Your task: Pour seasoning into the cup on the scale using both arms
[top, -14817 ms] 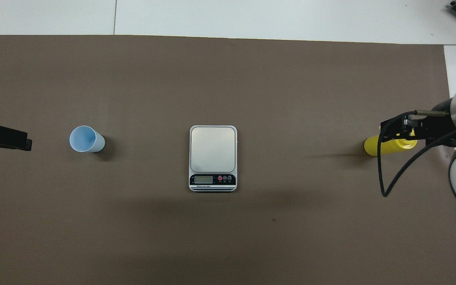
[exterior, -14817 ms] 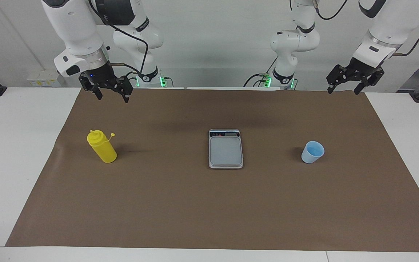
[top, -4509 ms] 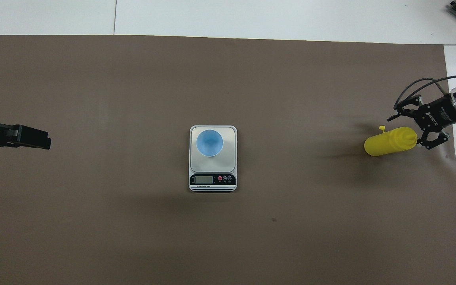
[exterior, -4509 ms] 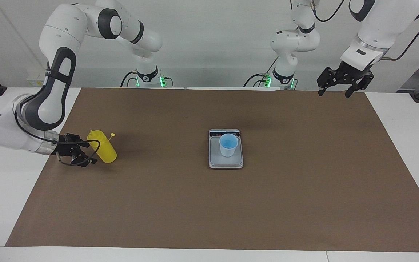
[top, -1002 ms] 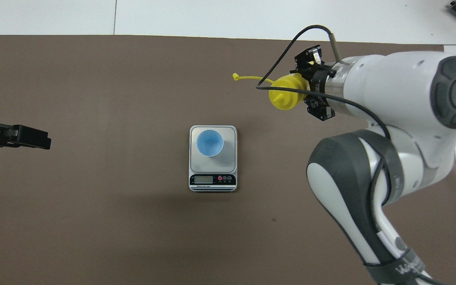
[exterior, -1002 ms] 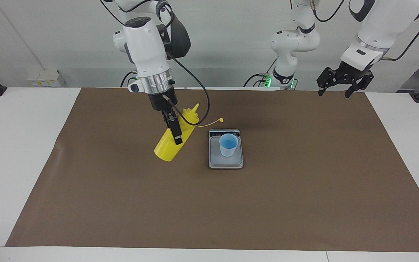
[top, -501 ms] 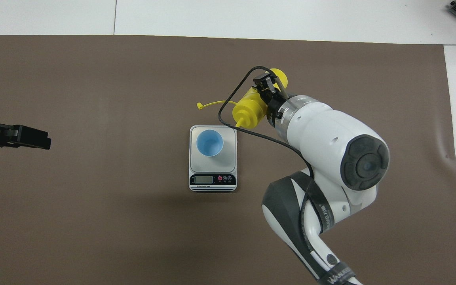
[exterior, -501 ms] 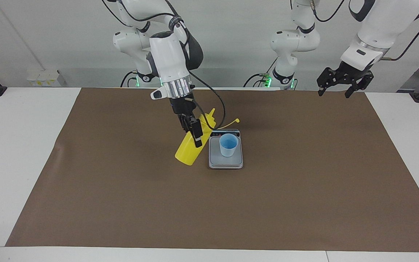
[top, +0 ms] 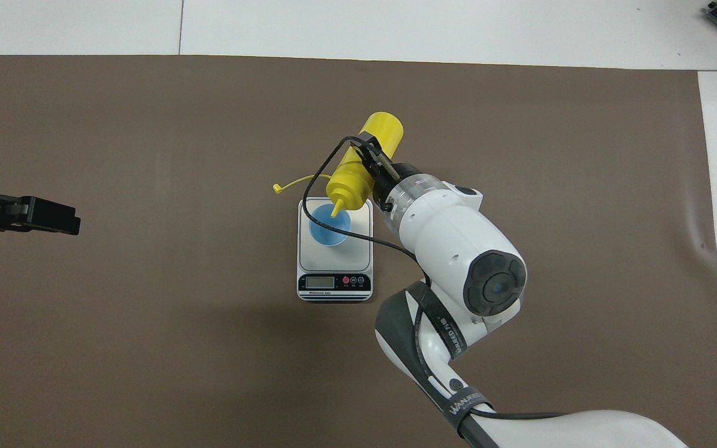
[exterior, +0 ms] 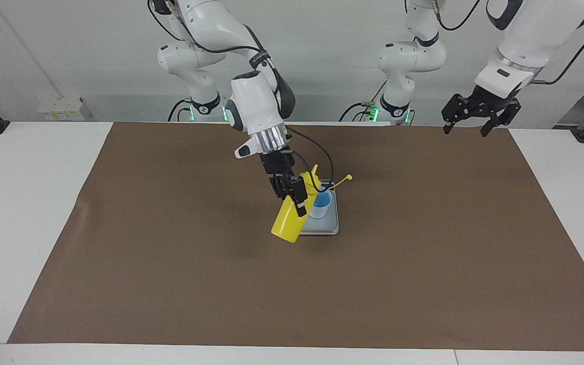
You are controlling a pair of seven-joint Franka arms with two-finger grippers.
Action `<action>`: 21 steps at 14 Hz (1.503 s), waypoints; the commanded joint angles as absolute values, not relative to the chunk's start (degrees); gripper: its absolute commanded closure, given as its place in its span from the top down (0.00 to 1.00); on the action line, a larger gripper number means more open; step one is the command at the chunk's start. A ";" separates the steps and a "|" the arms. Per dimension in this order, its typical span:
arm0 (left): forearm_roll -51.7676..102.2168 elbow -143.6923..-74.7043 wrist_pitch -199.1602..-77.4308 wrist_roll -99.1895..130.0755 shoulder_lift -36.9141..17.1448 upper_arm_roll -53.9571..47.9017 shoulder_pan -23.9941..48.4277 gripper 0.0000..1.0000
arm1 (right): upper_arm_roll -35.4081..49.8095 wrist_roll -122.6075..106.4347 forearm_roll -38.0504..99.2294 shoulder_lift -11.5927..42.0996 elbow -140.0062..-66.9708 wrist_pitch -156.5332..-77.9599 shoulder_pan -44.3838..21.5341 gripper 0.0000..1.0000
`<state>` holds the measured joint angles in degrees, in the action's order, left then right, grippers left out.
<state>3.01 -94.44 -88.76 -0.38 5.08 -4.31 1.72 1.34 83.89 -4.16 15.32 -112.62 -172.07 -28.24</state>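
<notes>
Right end effector (exterior: 294, 191) pinching tilted seasoning (exterior: 288, 222) over cup (exterior: 320, 206), left end effector (exterior: 474, 112) waiting, fingers spread

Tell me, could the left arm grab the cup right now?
Probably not easily. The left gripper waits up at its own end of the table, while the cup on the scale has the right gripper and tilted bottle crowding over it.

The right gripper (exterior: 294, 191) now holds the bottle (exterior: 290, 217) tilted over the scale (top: 334, 249). Its nozzle points toward 7 o'clock overhead, above the cup (top: 328, 228), which now stands on the scale.
</notes>
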 commanded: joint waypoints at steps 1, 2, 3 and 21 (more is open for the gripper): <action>3.52 -95.62 -88.15 -0.79 6.42 -4.66 0.88 1.00 | 1.14 79.03 -6.41 17.66 -112.24 -176.57 -28.04 0.00; 3.52 -95.62 -88.15 -0.79 6.33 -4.66 0.88 1.00 | 1.06 78.84 -6.50 18.19 -111.98 -176.75 -27.86 0.00; 3.52 -95.62 -88.15 -0.79 6.42 -4.66 0.88 1.00 | 0.88 78.75 -6.59 18.63 -111.36 -176.75 -27.60 0.00; 3.52 -95.62 -88.15 -0.79 6.42 -4.66 0.88 1.00 | 0.00 78.05 -19.34 24.70 -101.43 -175.78 -25.75 0.00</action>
